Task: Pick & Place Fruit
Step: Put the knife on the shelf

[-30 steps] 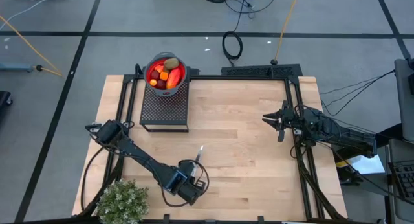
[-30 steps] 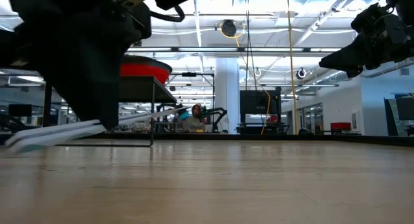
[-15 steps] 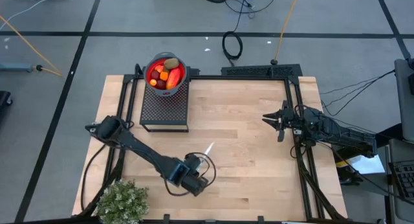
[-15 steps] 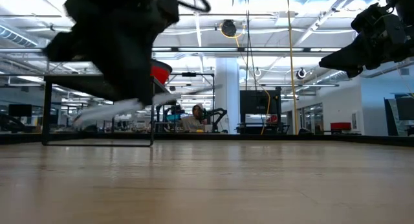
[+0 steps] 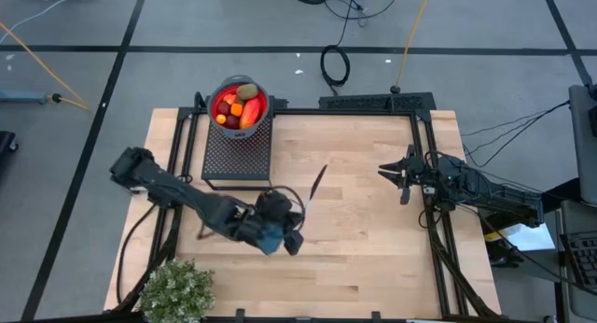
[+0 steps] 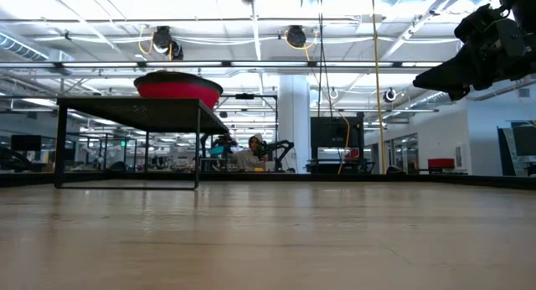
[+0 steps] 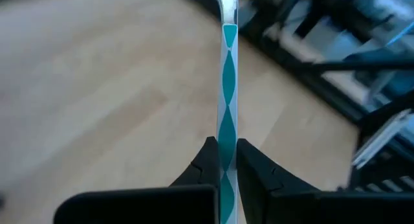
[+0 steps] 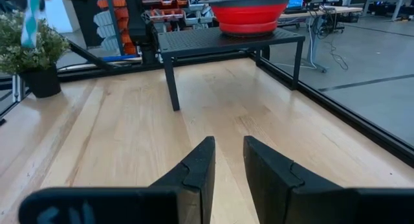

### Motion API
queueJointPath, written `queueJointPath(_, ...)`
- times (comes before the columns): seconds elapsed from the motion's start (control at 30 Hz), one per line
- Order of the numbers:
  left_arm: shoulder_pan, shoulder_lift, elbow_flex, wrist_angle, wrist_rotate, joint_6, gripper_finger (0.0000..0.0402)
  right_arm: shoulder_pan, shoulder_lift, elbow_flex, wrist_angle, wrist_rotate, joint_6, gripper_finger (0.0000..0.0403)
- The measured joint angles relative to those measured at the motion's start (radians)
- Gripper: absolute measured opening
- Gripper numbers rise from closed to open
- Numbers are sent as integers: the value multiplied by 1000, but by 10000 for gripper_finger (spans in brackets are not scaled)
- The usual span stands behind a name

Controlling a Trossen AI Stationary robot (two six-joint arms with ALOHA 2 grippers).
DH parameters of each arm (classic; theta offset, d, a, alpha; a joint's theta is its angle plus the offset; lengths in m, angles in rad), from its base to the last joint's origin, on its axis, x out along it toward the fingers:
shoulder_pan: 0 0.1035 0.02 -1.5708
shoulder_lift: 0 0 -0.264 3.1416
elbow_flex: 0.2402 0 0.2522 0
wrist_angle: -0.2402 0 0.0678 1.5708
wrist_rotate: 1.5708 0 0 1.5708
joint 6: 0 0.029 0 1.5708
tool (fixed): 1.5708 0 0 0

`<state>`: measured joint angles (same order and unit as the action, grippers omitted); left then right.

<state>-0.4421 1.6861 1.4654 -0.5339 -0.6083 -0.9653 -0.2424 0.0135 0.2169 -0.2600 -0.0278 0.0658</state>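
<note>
From the high view I see the fruit (image 5: 239,105) piled in a red bowl (image 5: 261,101) on a black perforated stand (image 5: 238,153), upper left of centre. My left end effector (image 5: 300,211) sits just below centre, clamped on the knife (image 5: 317,181), whose blade points up-right. My right end effector (image 5: 384,171) waits at right, empty.

In the low view, only the bowl's red wall (image 6: 177,88) shows at left; the fruit is hidden. The left arm is almost cut off at the top.

The left wrist view shows both fingers (image 7: 206,164) pinching the teal-patterned handle (image 7: 228,114); the blade runs off the top.

The right wrist view shows narrowly parted fingers (image 8: 197,169), the bowl (image 8: 246,15) far off, and a plant (image 8: 29,46) at left.
</note>
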Motion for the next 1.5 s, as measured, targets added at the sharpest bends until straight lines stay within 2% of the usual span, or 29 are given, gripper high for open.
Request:
queueJointPath(0.17, 5, -66, 0, 99, -23, 167, 8, 0, 0, 0, -1, 0, 0, 73)
queueJointPath(0.47, 36, -117, 0, 73, -15, 293, 23, 0, 0, 0, 0, 1, 0, 73)
queueJointPath(0.8, 141, -120, 0, -18, 187, 388, 25, 0, 0, 0, 0, 1, 0, 73)
queueJointPath(1.13, 251, -132, 0, -237, 366, 495, 25, 0, 0, 0, 0, 1, 0, 73)
queueJointPath(1.5, 342, -191, 1, -557, 391, 637, 26, 0, 0, -1, 0, 5, 0, 73)
